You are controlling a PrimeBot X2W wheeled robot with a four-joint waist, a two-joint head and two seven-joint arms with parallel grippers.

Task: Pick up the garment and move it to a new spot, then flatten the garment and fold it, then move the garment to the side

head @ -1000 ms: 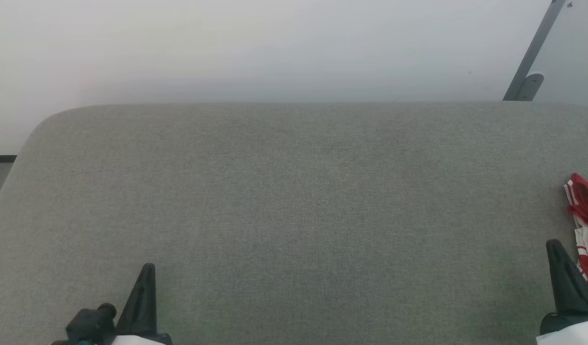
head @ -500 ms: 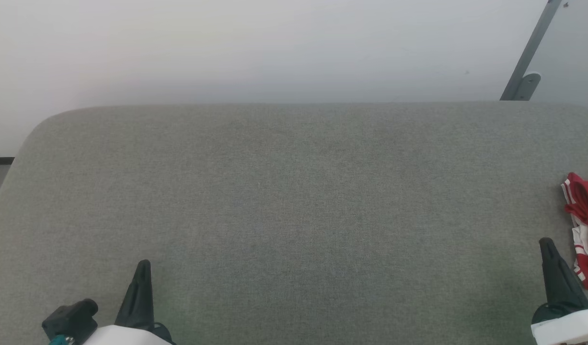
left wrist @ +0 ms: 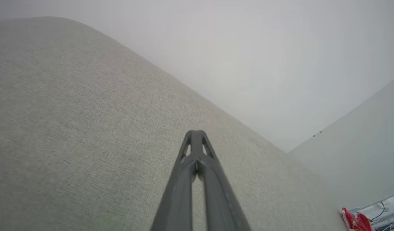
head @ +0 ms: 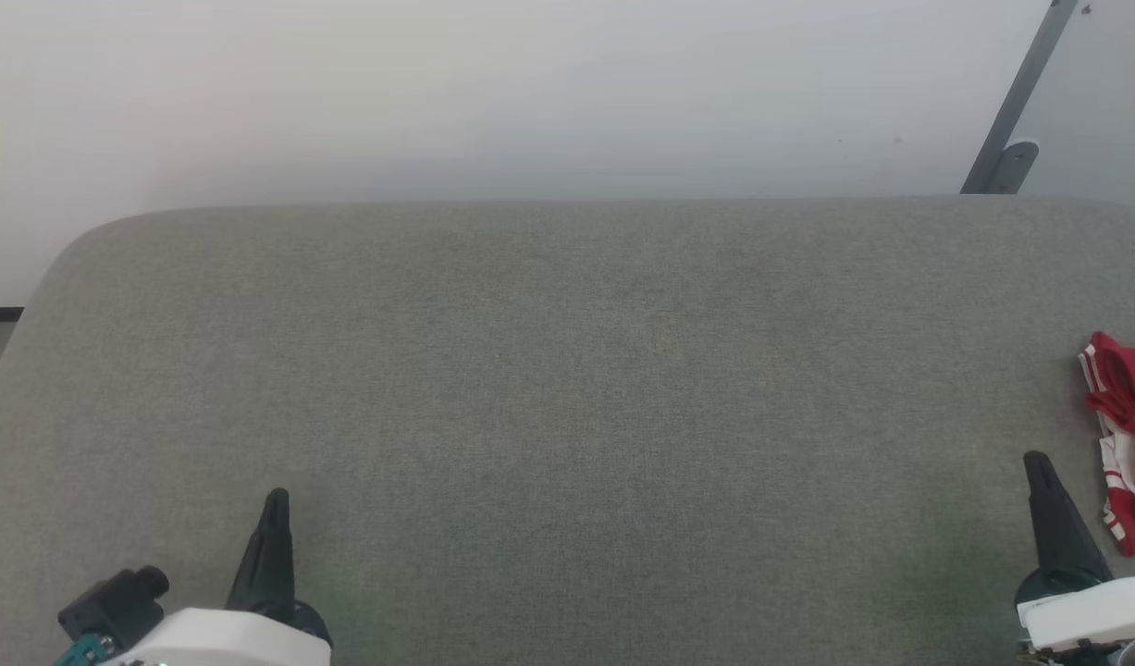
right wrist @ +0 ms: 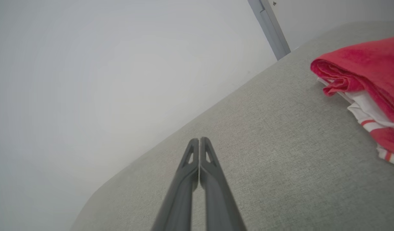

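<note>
some of the garment cut off at right edge; both pairs of jaws pressed together

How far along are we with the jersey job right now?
Done, apparently: the garment lies in stacked red and white layers at the right edge of the grey padded surface, so the fold and the move aside look finished, though much of it is cut off. In hand: nothing; the left gripper and right gripper are shut and empty, clear of it. Left: probably only checking the fold.
</note>
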